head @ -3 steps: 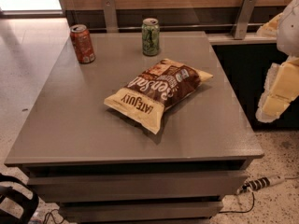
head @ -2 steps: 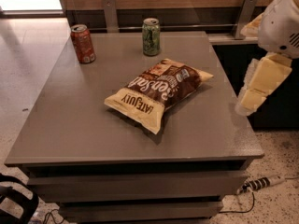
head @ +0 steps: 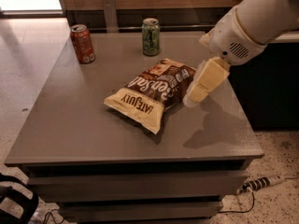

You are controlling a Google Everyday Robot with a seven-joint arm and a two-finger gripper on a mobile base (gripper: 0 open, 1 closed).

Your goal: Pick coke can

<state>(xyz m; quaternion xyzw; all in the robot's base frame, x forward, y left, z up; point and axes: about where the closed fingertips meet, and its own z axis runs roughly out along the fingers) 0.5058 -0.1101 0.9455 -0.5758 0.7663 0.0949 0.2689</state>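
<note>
One claw [head: 194, 96] hovers beside chip bag [head: 152, 90], wide open; coke can [head: 82, 43] far left, well apart.

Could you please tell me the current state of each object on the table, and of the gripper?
Small red-orange cylindrical coke can: upright, near the far left corner of the grey table, not gripped.
Green cylindrical can: upright, at the far edge.
Brown-and-cream foil chip bag: lying flat, mid-table.
Cream gripper: over the table beside the bag's right end, well away from the coke can.
</note>
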